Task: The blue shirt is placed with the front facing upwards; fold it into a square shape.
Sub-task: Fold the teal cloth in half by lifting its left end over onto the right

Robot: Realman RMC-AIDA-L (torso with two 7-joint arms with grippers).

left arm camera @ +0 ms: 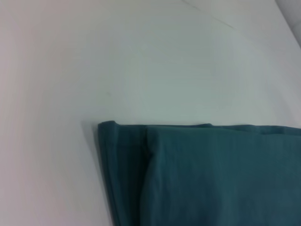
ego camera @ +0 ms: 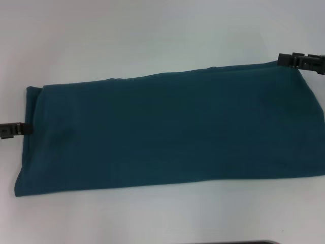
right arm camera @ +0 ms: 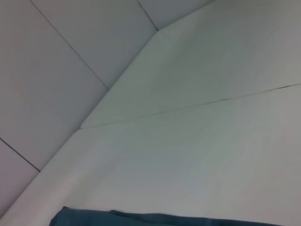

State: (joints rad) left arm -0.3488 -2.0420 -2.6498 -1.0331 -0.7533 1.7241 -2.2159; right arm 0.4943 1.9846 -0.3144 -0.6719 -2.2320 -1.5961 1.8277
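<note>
White table under everything. The blue shirt lies flat on it, folded into a long band running left to right, no lettering showing. Left gripper sits at the shirt's left edge, right gripper at its far right corner; can't tell how either pincer stands.

Bare table around blue shirt
</note>
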